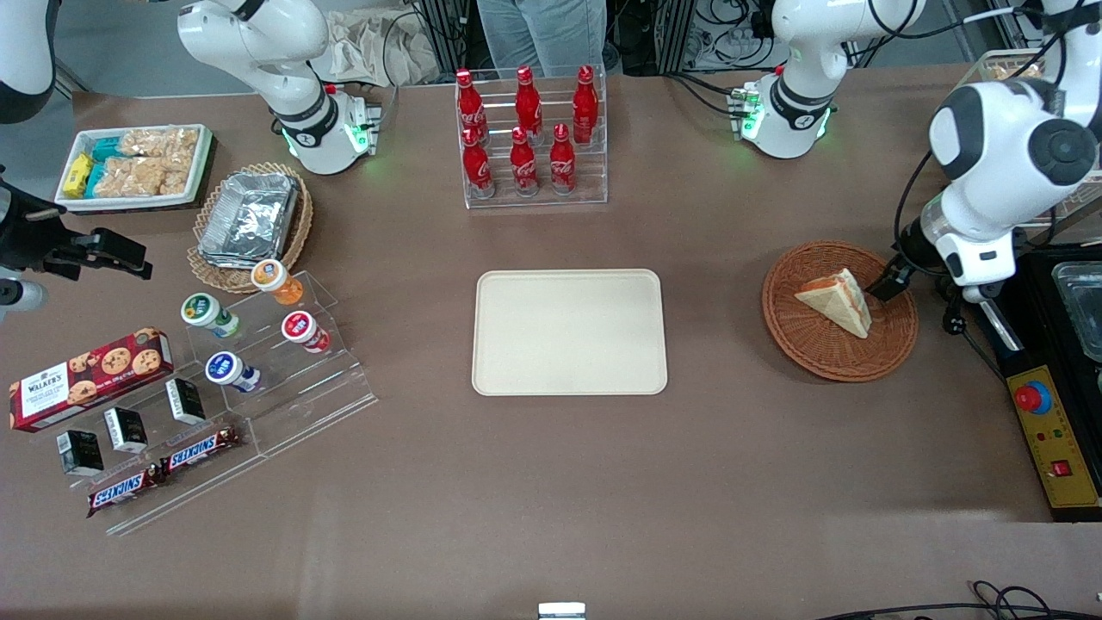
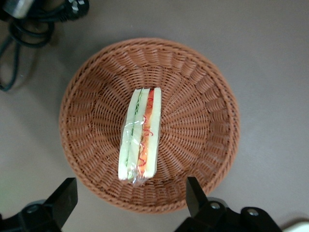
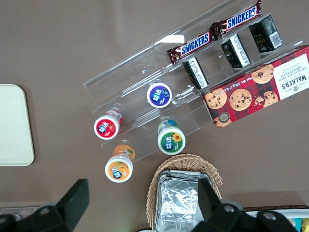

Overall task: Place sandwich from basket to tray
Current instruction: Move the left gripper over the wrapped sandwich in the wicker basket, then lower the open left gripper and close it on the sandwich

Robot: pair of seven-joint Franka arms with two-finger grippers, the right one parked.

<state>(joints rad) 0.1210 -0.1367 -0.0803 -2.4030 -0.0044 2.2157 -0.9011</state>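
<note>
The sandwich [image 1: 837, 301], a wrapped white-bread wedge with orange-red and green filling, lies in the round reddish-brown wicker basket [image 1: 826, 366] toward the working arm's end of the table. In the left wrist view the sandwich [image 2: 141, 137] rests on edge near the middle of the basket [image 2: 203, 96]. My gripper [image 1: 891, 282] hovers high over the basket, well clear of the sandwich and not touching it. It is open [image 2: 130, 200], with its fingers [image 2: 195, 195] spread wider than the sandwich and nothing between them. The cream-beige tray [image 1: 568, 331] lies flat at the table's middle.
A clear rack of red cola bottles [image 1: 527, 138] stands farther from the front camera than the tray. A black and yellow control box with a red stop button [image 1: 1046, 430] and cables [image 2: 29, 19] lie beside the basket. Snack displays [image 1: 215, 370] fill the parked arm's end.
</note>
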